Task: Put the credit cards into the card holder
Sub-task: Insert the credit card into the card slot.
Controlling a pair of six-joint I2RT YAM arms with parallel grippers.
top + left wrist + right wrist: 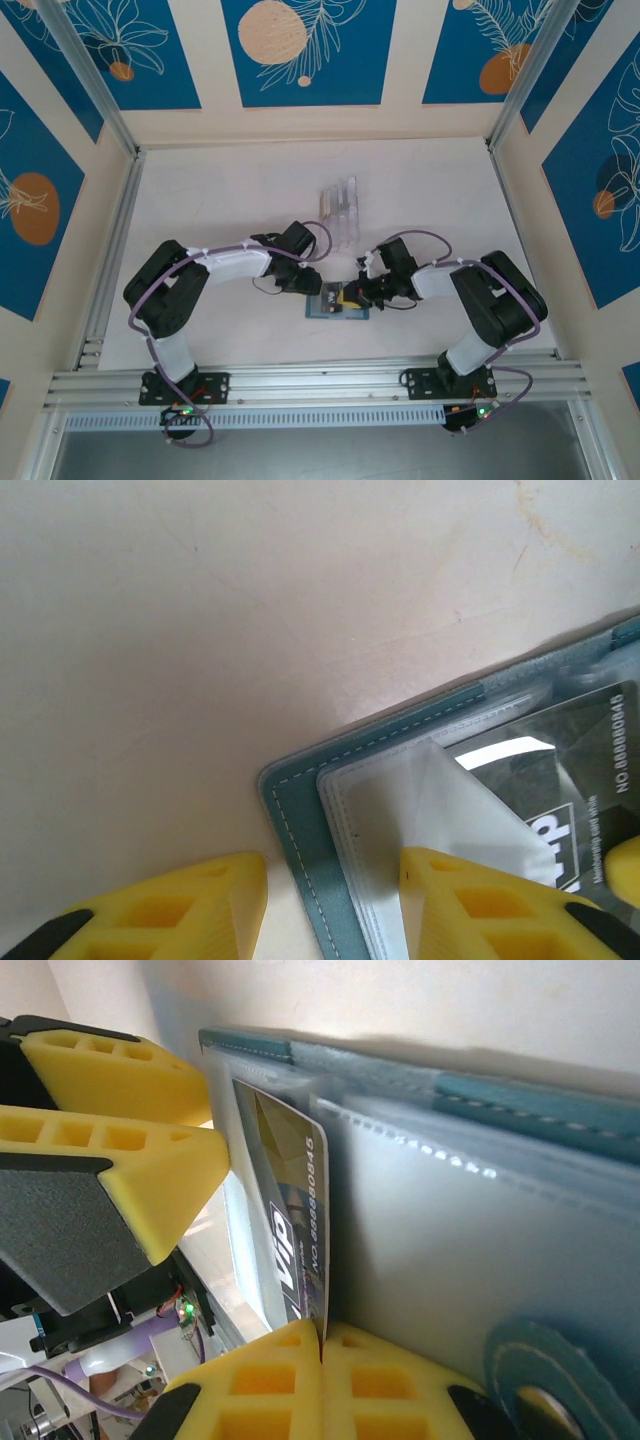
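Observation:
The slate-teal card holder [325, 311] lies open on the table between the two arms. Its stitched corner [300, 810] and pale see-through pockets [450, 1250] show close up. My left gripper [332, 868] is open and straddles that corner, with one yellow finger [470, 900] pressing on the top pocket. My right gripper [322, 1338] is shut on the near edge of a dark greyish credit card [290, 1210] marked VIP. The card lies nearly flat at the mouth of a pocket, and its printed face [575, 780] lies under clear plastic.
A clear acrylic slotted rack [340, 207] stands farther back at mid table. The left gripper's fingers [110, 1110] sit close beside the card. The wallet's snap tab [545, 1380] lies by my right fingers. Aluminium rails edge the table [200, 200].

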